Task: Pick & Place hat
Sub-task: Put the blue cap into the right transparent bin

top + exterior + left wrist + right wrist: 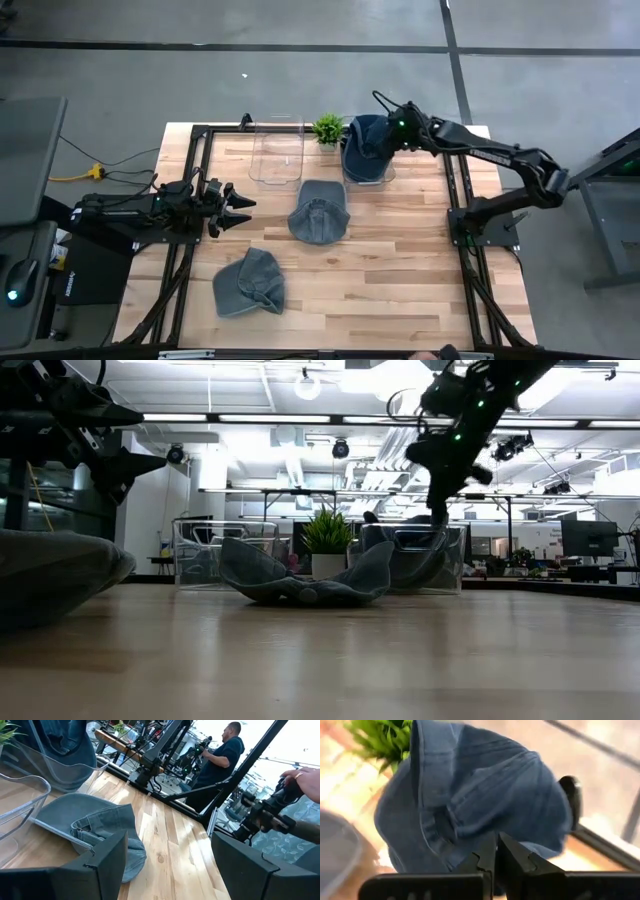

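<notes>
A dark blue denim hat (364,150) sits in and over the right-hand clear bin (382,178) at the table's far edge; it also shows in the low view (395,555). My right gripper (392,133) reaches it from the right and is shut at its edge (495,851). Two grey hats lie flat on the wood, one mid-table (320,212), one nearer (250,283). My left gripper (238,205) hovers open above the table's left side, pointing toward the mid-table hat (95,822). My right gripper is shut on the dark blue hat at its lower rim (470,862), coming slanting down from the table's right. The fingers themselves hide the place of contact. The hat's crown (485,790) bulges beyond the fingertips, and its body rests in the bin (400,565).
An empty clear bin (277,152) stands left of a small green plant (327,128) at the far edge. Black frame rails (200,135) border the table on both sides. People and other arms show in the room beyond (225,750). Bare wood lies on the near right (420,270).
</notes>
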Action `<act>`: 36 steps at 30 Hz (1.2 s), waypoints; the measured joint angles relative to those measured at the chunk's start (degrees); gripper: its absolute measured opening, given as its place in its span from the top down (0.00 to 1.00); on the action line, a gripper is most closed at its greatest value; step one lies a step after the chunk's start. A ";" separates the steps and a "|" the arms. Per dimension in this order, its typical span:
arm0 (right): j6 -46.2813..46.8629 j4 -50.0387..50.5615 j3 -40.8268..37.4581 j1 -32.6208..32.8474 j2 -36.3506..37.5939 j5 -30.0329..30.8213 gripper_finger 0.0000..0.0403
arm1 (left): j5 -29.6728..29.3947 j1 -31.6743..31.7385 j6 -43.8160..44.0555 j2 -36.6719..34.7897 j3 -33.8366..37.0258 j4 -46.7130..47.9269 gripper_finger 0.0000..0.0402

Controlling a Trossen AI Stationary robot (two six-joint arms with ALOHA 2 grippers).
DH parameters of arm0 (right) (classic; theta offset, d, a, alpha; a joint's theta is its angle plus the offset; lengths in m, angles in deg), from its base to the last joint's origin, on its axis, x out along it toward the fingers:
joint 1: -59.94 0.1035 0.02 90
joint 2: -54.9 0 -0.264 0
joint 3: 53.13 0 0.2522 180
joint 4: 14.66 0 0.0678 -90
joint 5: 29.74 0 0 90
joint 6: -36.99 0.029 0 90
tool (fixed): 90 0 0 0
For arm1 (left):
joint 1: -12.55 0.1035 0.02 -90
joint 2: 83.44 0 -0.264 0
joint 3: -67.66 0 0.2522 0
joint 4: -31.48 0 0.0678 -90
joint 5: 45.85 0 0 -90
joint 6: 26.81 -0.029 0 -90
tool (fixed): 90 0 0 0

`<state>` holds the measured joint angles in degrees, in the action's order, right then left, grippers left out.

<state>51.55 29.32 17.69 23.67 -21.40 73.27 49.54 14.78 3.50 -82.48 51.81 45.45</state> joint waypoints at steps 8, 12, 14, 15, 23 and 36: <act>13.67 -3.97 4.38 -1.26 -7.57 -5.26 1.00 | -0.01 0.00 0.01 0.00 0.00 0.00 0.34; 12.68 0.00 10.09 -1.36 -10.66 -5.13 1.00 | 0.00 0.01 0.00 -0.02 0.00 0.00 0.34; 11.81 2.54 12.87 -1.63 -12.80 -4.89 1.00 | 0.00 0.00 0.01 -0.01 0.00 0.00 0.34; 11.22 4.08 14.17 -1.81 -14.03 -4.85 1.00 | 0.00 -0.01 0.00 0.00 0.00 0.00 0.34; 9.20 11.31 22.30 -2.40 -25.64 -6.72 1.00 | 0.00 -0.01 0.02 -0.02 0.00 0.00 0.34; 1.08 14.97 24.74 -2.34 -34.53 -6.67 1.00 | 0.00 -0.01 0.00 0.00 0.00 0.00 0.34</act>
<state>52.63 44.29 42.43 21.33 -55.93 66.61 49.54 14.77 3.50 -82.47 51.81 45.45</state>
